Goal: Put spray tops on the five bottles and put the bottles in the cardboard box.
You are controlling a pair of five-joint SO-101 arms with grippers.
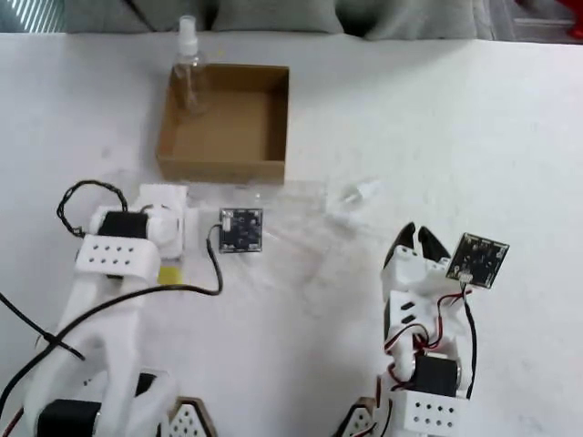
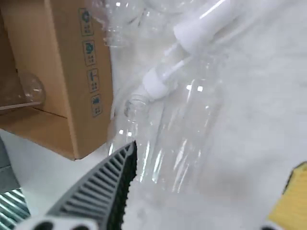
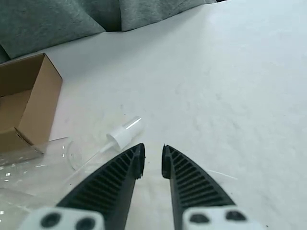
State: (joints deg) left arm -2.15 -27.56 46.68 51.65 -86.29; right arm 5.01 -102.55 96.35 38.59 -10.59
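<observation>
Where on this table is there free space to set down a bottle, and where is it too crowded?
Free: the table right of the cardboard box, and the box floor beside the standing bottle. Crowded: the strip before the box, with lying bottles and a spray top.

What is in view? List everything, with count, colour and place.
cardboard box: one, brown, open, at the far side of the table.
capped bottle: one, clear with a white spray top, upright in the box's far left corner.
uncapped bottles: several, exact count unclear, clear, lying on the table in front of the box.
loose spray tops: at least two, white, lying among and beside those bottles.
table: one, white.
grey fabric: along the table's far edge.
left gripper: one, low by the box's near left corner, at the bottles.
right gripper: one, black, slightly open, empty, near one spray top.
</observation>
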